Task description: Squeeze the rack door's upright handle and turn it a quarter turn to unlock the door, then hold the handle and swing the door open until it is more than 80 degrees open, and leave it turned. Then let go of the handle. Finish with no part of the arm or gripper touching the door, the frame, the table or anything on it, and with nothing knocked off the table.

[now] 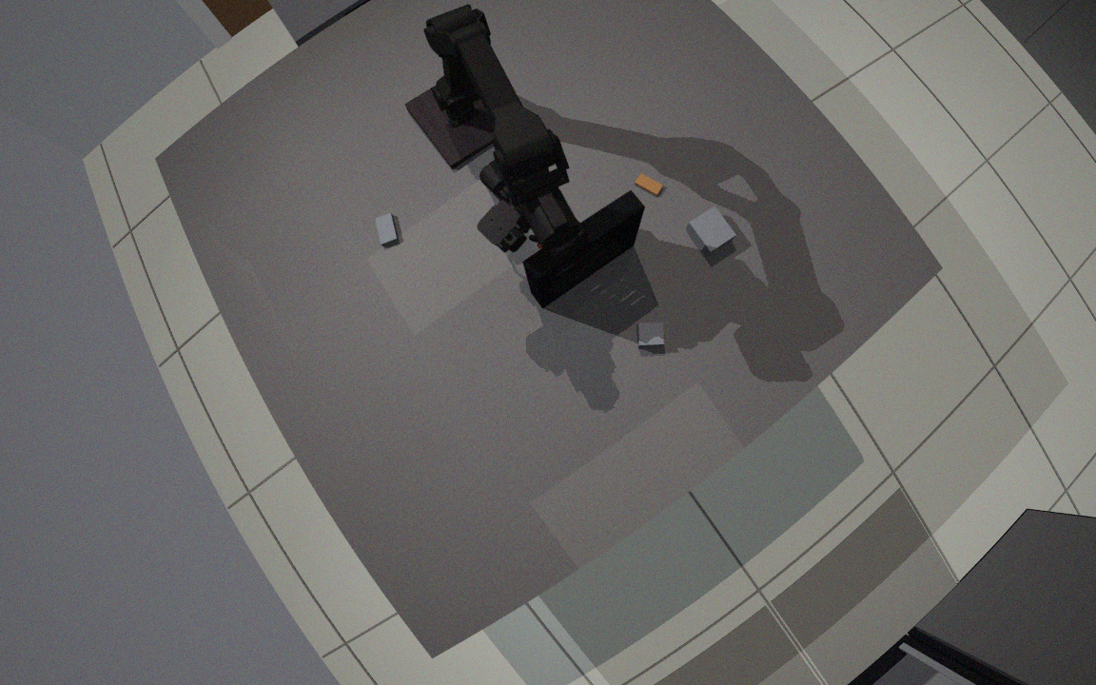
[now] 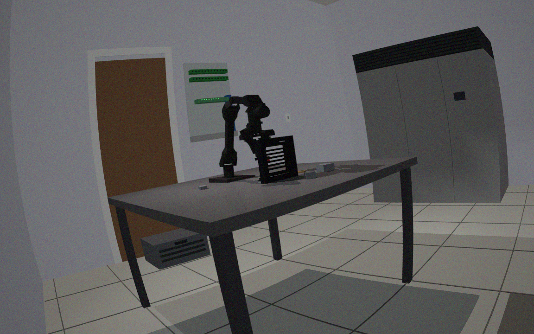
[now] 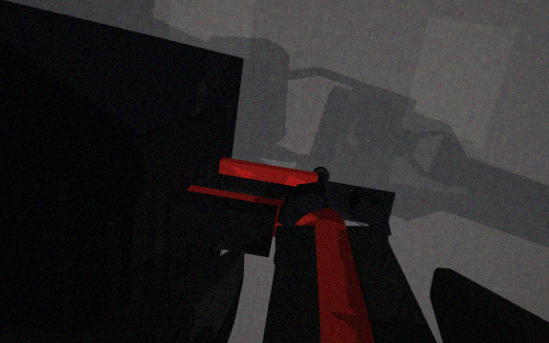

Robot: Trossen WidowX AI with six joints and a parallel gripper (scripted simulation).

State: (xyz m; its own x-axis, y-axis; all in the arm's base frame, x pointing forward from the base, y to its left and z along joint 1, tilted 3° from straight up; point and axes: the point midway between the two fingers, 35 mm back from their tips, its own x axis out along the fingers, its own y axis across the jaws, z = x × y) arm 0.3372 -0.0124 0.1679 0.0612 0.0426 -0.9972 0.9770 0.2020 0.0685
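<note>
The black rack stands upright on the table. Its door is not seen standing out from the frame, though the handle side is largely hidden in the top and exterior views. The red handle shows through the slats, and as a long strip in the wrist view. Red-edged dark parts lie beside it, toward the rack. My gripper points down at the handle on the arm's side of the rack. Its fingers are open, with the red strip between them. Contact with the handle cannot be told.
On the table, an orange block and a larger grey block lie on one side of the rack. A grey block stands behind it. Another small one lies on the opposite side.
</note>
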